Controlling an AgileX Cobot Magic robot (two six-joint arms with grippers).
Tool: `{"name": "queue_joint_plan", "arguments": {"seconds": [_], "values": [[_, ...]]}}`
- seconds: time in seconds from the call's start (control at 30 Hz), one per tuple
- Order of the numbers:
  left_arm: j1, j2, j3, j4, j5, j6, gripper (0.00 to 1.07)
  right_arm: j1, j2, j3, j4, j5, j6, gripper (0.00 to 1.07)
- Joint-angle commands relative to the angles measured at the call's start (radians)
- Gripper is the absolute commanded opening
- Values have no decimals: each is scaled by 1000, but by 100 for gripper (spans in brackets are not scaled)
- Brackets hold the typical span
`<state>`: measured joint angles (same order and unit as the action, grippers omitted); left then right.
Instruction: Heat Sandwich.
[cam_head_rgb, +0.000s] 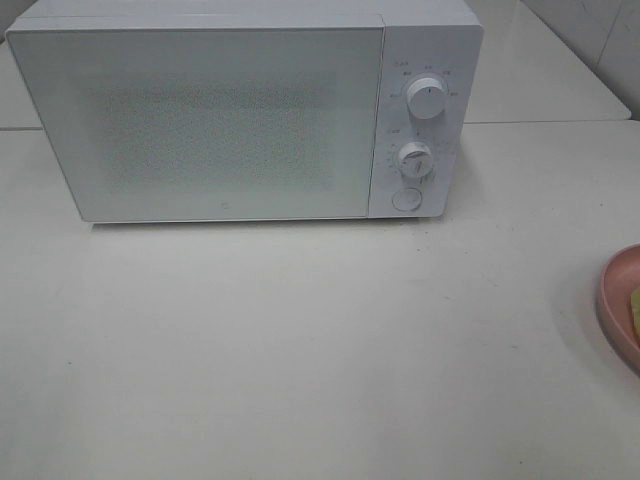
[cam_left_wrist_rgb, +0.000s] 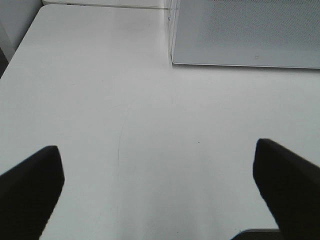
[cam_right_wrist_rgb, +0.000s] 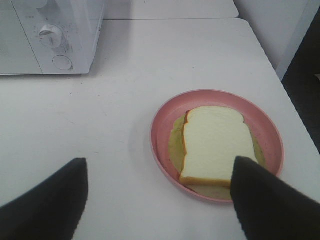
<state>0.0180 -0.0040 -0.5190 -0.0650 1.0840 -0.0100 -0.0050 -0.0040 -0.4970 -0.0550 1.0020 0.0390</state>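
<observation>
Microwave (cam_head_rgb: 245, 110) sits at the back of the white table (cam_head_rgb: 300, 350), door (cam_head_rgb: 200, 120) closed, two knobs stacked on the panel at its right side: upper knob (cam_head_rgb: 427, 100), lower knob (cam_head_rgb: 413, 160), round button (cam_head_rgb: 405, 199) under them. Sandwich (cam_right_wrist_rgb: 216, 144) lies flat on the pink plate (cam_right_wrist_rgb: 165, 125), a white bread slice with a tan crust edge, a yellowish-green layer showing under it along the plate floor. In the high view only the plate's edge (cam_head_rgb: 612, 300) shows at the right border of the frame with a sliver of yellowish sandwich (cam_head_rgb: 634, 312), well apart from the microwave and to its front right. Right gripper (cam_right_wrist_rgb: 160, 200): jaws spread wide, nothing between them, hovering above the table near the plate; one dark finger (cam_right_wrist_rgb: 270, 200) overlaps the plate's near rim and a corner of the bread in that view, can't tell if it touches; the other finger (cam_right_wrist_rgb: 47, 205) is over bare table. Microwave's lower knob and button also show in the right wrist view, far side of the table from the plate. Left gripper (cam_left_wrist_rgb: 160, 190): jaws also spread wide, holding nothing, both fingers (cam_left_wrist_rgb: 30, 190) over bare table, with the microwave's front lower corner (cam_left_wrist_rgb: 172, 60) ahead of it. Neither arm shows in the high view.
</observation>
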Motion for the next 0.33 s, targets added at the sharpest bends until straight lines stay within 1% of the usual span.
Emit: {"name": "queue_joint_plan", "arguments": {"seconds": [0.03, 0.33], "values": [[3, -24, 2, 1, -16, -9, 98, -8, -28, 1, -1, -6, -4, 76], [3, -24, 2, 1, -16, -9, 98, -8, -28, 1, -1, -6, -4, 76]]}}
